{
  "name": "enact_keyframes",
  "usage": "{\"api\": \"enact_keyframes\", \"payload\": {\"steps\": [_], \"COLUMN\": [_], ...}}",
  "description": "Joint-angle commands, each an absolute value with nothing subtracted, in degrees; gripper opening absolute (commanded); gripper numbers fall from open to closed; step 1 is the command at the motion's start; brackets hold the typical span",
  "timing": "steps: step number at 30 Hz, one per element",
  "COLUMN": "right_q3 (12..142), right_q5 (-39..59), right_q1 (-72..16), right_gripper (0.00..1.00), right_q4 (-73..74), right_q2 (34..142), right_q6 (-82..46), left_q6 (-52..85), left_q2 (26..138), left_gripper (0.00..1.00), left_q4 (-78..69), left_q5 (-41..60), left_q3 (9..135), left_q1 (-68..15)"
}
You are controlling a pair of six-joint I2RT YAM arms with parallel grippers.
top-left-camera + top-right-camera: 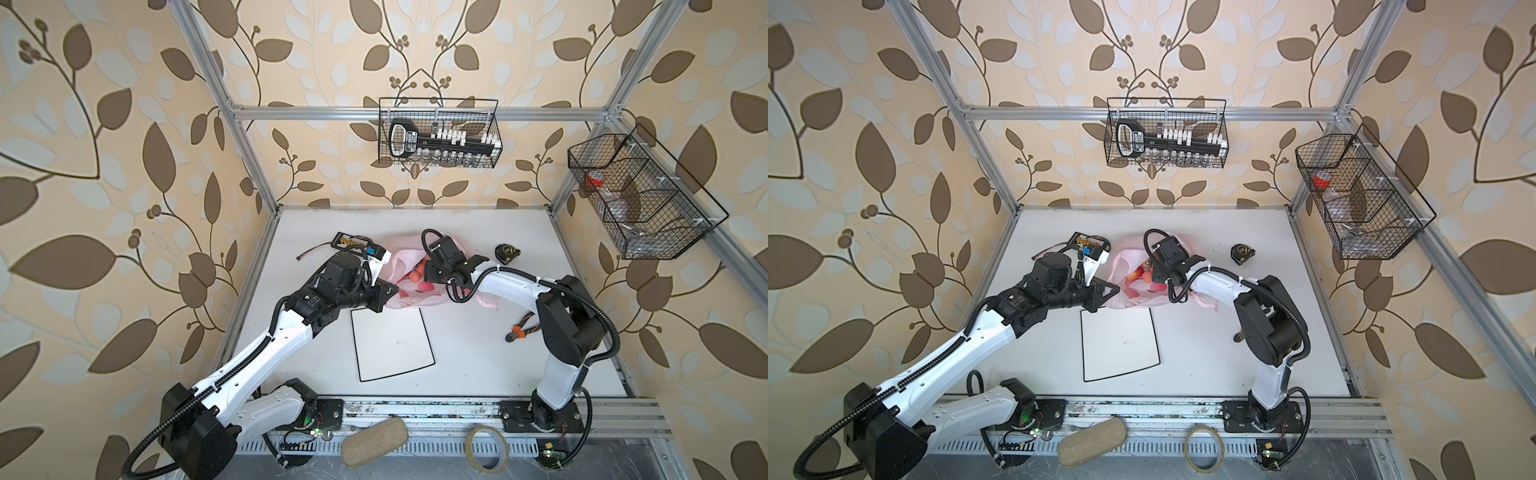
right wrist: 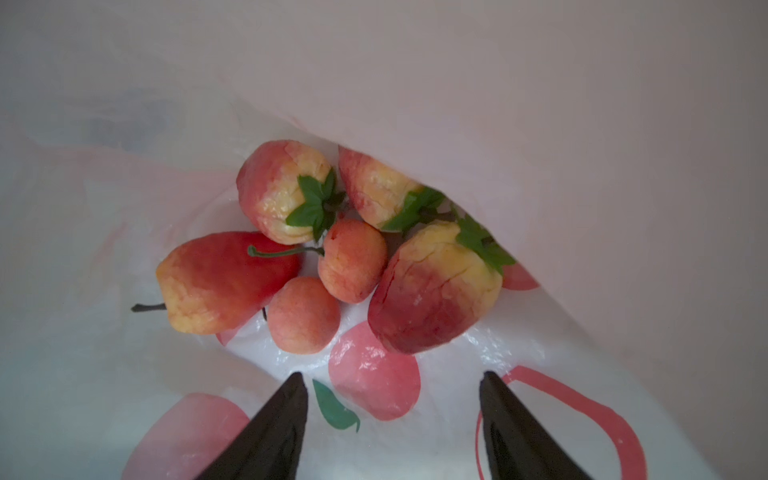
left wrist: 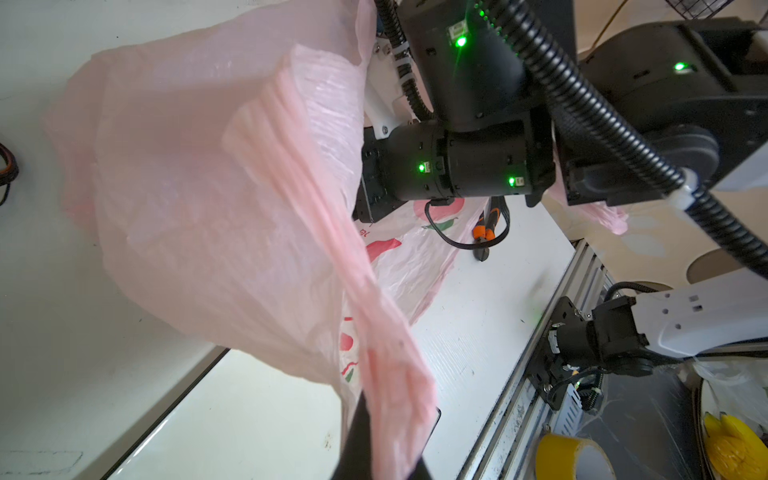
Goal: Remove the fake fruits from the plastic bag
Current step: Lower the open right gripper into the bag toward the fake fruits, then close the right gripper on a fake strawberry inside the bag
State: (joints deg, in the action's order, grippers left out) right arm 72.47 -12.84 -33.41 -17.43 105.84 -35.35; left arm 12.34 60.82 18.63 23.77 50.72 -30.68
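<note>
Nearest the lens in the right wrist view, the right gripper (image 2: pixel 391 374) holds its two black fingers apart at the bottom of the frame, inside the plastic bag (image 1: pixel 397 262) and short of the fruits. The bag lies at the centre of both top views, just above the black-edged white mat (image 1: pixel 390 345). The left gripper (image 3: pixel 395 432) is clamped on a raised fold of the bag's rim. Six fake fruits (image 2: pixel 353 257) cluster mid-frame on the bag's floor. The bag's small red lettering is too blurred to read.
</note>
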Motion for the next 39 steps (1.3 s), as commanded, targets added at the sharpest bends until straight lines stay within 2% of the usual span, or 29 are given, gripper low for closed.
{"api": "enact_keyframes", "payload": {"steps": [1, 7, 25, 30, 36, 39], "right_q3": [76.7, 79.8, 86.6, 87.4, 87.0, 86.4], "right_q5": [-16.6, -20.4, -19.2, -20.6, -20.3, -19.3], "right_q1": [-32.5, -32.4, -32.3, -32.4, -32.2, -32.2], "right_gripper": [0.64, 0.59, 0.63, 0.55, 0.4, 0.37], "right_q4": [-19.6, -23.9, -25.6, -25.1, -24.2, -24.0], "right_q2": [109.4, 113.3, 122.7, 123.1, 121.0, 118.8], "right_q6": [-39.4, -44.5, -49.4, -48.0, -44.9, -43.5], "left_q6": [13.5, 14.2, 15.3, 16.5, 19.2, 20.1], "left_q2": [60.0, 59.8, 59.2, 59.1, 58.8, 59.1], "left_gripper": [0.0, 0.0, 0.0, 0.0, 0.0, 0.0], "left_q4": [16.3, 17.1, 17.6, 17.5, 16.3, 16.3], "left_q5": [24.1, 23.2, 22.4, 22.3, 19.1, 17.6], "left_q3": [50.9, 51.4, 51.6, 51.7, 51.8, 51.9], "left_q1": [-30.4, -30.4, -30.4, -30.4, -30.4, -30.4]}}
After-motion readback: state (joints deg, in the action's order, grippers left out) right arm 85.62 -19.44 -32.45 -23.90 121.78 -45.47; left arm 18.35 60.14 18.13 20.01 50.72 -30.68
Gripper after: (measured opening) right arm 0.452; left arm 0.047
